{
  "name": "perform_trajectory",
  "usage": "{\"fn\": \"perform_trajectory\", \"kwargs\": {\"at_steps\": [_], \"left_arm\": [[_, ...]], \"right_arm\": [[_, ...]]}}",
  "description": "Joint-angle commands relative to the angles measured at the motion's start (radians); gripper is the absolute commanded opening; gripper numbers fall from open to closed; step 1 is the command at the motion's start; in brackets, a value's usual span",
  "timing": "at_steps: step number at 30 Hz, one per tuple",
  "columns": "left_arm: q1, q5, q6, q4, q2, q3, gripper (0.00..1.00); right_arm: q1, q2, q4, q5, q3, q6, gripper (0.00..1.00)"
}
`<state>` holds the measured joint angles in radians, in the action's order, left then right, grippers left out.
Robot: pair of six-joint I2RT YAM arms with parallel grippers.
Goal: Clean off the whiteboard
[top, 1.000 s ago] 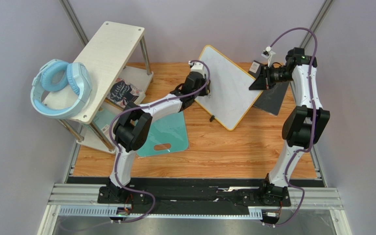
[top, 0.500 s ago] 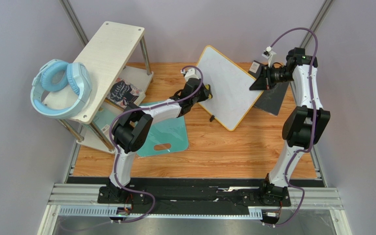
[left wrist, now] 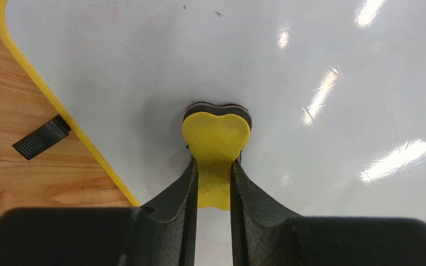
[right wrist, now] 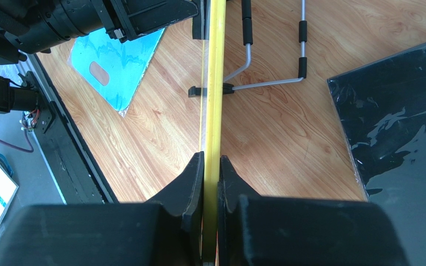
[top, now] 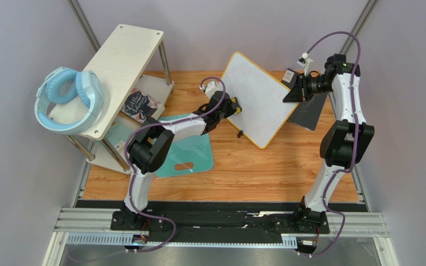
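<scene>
The whiteboard (top: 258, 97), white with a yellow frame, stands tilted on the wooden table. No writing shows on it. My left gripper (top: 233, 105) is shut on a yellow eraser (left wrist: 216, 138), whose dark felt is pressed against the board's face (left wrist: 287, 72) near its left edge. My right gripper (top: 291, 91) is shut on the board's right edge, seen edge-on as a yellow strip (right wrist: 215, 83) between the fingers. The board's wire stand (right wrist: 271, 55) shows behind it.
A dark grey panel (top: 309, 111) lies at the right, also in the right wrist view (right wrist: 398, 127). A teal cutting board (top: 187, 152) lies left of centre. A wooden shelf (top: 118, 66) with blue headphones (top: 68, 100) stands at the left.
My left gripper has slid the eraser down across the board's face, toward its lower left edge. The right gripper has kept still on the board's edge.
</scene>
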<state>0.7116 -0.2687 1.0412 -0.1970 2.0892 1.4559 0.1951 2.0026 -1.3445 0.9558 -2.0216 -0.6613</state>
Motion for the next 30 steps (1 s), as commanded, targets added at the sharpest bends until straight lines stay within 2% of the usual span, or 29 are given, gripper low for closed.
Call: {"fn": "perform_trajectory", "kwargs": {"at_steps": [1,6,11,21,23,30], "left_arm": [[0.049,0.042,0.088,0.113,0.035,-0.046,0.00],[0.052,-0.039,0.186,0.235,-0.009,-0.097,0.00],[0.040,-0.092,0.197,0.207,-0.038,-0.144,0.00],[0.000,-0.047,-0.006,0.018,-0.066,-0.097,0.00],[-0.017,0.003,-0.036,-0.045,-0.046,-0.077,0.00],[-0.027,0.108,-0.156,-0.062,0.014,0.104,0.00]], "right_arm": [[-0.034,-0.007,-0.147,-0.091,-0.006,-0.129,0.00],[-0.034,-0.005,-0.150,-0.092,-0.009,-0.129,0.00],[-0.034,-0.005,-0.148,-0.088,-0.012,-0.126,0.00],[-0.034,-0.007,-0.150,-0.091,-0.011,-0.130,0.00],[-0.034,-0.007,-0.153,-0.088,-0.012,-0.130,0.00],[-0.034,-0.007,-0.154,-0.097,-0.009,-0.138,0.00]]}}
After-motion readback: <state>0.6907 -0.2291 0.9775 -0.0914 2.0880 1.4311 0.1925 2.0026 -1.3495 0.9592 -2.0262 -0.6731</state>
